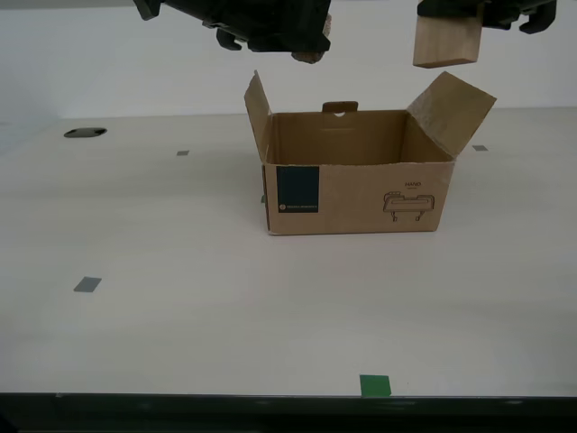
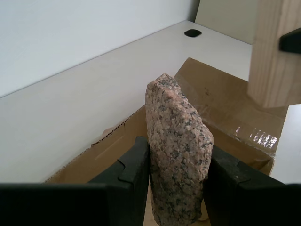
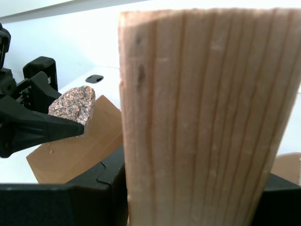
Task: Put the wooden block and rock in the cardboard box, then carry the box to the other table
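Hanging upright, the wooden block (image 1: 444, 42) is clamped in my first gripper (image 1: 487, 13) with its long axis running up and down and its grain running along that length; in the first wrist view the wooden block (image 3: 207, 117) fills most of the picture, one dark finger (image 3: 101, 188) pressed against its side, the other barely showing at the frame's edge. It sits above the flap on the exterior view's right side of the cardboard box (image 1: 356, 185), not yet lowered inside. My second gripper (image 1: 302, 41) is closed on the rock (image 1: 311, 52), which hangs above the box's flap on the exterior view's left; the second wrist view shows the rock (image 2: 176, 150) standing on end between the two black fingers (image 2: 129, 181), its long axis pointing away from the camera, speckled pink and grey. The box stands open on the cream table (image 1: 180, 298), its flaps raised and its navy label and line drawing facing the camera. Its mouth lies between the two held things. Around the box the table surface is bare apart from grey tape squares (image 1: 87, 285), a green tape mark (image 1: 375, 385) at the near edge and a dark oval hole (image 1: 85, 133) far off toward the exterior view's left. Both arms are cut off by the top of the exterior view, so only the lower parts of the grippers show, and the rock there is mostly hidden by the black fingers. The box's floor can be seen only in part, in the second wrist view.
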`<state>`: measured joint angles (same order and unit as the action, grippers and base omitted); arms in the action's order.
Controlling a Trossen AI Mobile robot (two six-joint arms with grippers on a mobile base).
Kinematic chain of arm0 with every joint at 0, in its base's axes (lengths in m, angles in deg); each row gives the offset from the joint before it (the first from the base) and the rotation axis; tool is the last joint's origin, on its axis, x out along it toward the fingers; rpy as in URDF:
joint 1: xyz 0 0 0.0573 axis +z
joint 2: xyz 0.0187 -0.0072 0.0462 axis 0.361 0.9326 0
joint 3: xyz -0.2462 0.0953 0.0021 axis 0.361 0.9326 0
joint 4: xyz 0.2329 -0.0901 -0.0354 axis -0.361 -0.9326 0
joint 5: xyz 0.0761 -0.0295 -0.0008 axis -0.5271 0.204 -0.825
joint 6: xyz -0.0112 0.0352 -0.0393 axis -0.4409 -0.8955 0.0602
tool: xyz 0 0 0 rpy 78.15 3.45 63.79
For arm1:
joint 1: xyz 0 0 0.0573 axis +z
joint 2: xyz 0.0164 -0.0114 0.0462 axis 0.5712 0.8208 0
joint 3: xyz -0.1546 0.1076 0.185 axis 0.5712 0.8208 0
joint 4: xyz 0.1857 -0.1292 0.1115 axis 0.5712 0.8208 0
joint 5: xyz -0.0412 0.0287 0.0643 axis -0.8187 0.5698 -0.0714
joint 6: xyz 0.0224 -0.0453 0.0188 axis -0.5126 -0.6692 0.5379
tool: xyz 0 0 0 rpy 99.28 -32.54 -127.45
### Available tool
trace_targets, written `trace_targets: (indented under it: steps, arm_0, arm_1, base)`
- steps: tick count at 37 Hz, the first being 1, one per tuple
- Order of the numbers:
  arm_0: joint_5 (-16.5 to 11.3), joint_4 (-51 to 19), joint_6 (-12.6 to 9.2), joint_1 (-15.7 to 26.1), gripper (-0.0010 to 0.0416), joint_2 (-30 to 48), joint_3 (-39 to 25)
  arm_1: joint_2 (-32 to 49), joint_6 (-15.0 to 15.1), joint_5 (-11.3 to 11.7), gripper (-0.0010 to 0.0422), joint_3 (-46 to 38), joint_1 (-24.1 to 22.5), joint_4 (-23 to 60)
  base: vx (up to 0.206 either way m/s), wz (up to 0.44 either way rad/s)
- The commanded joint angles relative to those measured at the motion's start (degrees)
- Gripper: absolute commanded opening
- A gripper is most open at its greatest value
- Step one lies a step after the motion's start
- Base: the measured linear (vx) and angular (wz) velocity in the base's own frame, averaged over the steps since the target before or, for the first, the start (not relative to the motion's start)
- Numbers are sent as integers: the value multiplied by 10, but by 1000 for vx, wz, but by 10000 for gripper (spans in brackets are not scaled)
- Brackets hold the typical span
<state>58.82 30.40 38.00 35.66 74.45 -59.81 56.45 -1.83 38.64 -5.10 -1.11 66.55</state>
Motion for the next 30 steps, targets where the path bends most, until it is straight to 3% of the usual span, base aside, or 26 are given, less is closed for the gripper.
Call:
trace_targets:
  steps: [1,6,15,30]
  arm_0:
    - [1,29,-1,6,-1,30,-5]
    - [1,65,-2,9,-1,74,-8]
    - [0,72,-2,13,-1,124,-15]
    - [0,71,-2,16,0,128,-14]
  arm_1:
    - [1,0,-3,-1,-1,-6,-8]
    - [14,2,-3,-1,-1,-12,-22]
    - [38,0,-2,0,0,-13,-26]
    - [37,-7,-2,0,0,-12,-26]
  base:
    - [0,0]
    - [0,0]
    - [0,0]
    - [0,0]
